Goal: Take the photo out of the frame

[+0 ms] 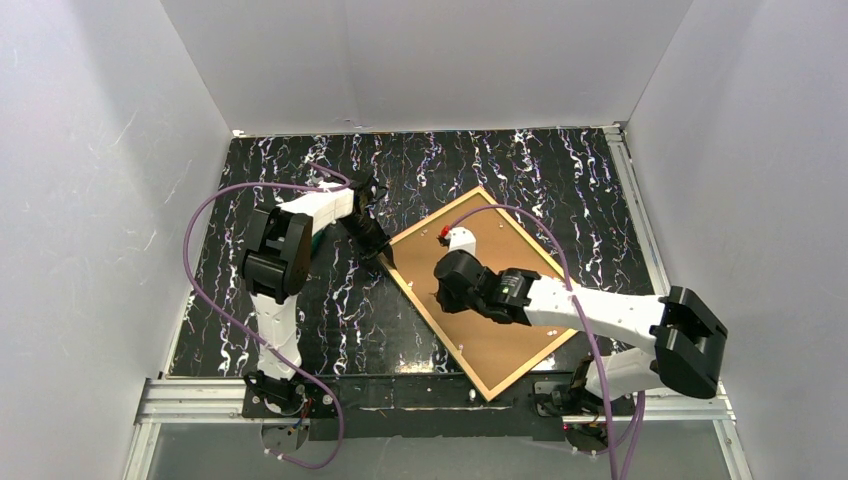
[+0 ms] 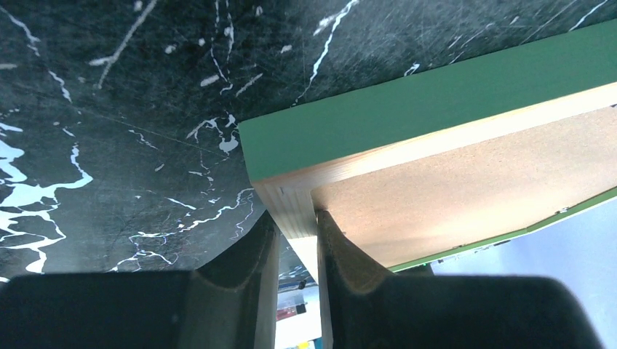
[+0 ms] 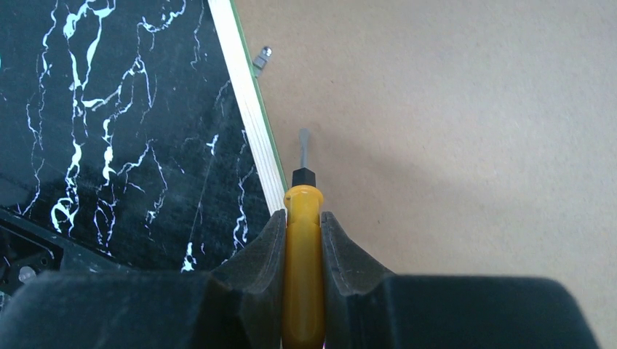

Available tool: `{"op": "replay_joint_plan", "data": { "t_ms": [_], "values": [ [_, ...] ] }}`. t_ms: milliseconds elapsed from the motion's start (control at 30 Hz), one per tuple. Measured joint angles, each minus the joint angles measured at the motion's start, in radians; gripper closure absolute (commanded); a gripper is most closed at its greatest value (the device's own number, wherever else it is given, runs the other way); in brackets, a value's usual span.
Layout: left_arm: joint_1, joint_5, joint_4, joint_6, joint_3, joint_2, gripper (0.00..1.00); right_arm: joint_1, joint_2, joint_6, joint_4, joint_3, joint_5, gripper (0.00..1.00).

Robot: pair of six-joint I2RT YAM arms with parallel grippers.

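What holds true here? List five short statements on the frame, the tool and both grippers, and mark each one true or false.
1. The frame lies back up, with the brown backing board in it. True.
2. The right gripper is empty. False: it is shut on a yellow-handled screwdriver.
3. The left gripper pinches the frame's wooden rim near a corner. True.
4. The screwdriver's tip points at the bare tabletop. False: it is over the backing board, just inside the rim.
5. A small metal tab sits at the board's edge, ahead of the tip. True.
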Motion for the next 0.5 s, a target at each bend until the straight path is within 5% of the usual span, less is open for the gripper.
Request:
{"op": "replay_joint_plan", "data": {
  "t_ms": [500],
  "values": [
    [0.019,0.044,-0.013,0.013,0.012,0.022,1.0,-0.076,0.263,-0.135,-0.015,0.281,-0.117,0.99]
  ]
}}
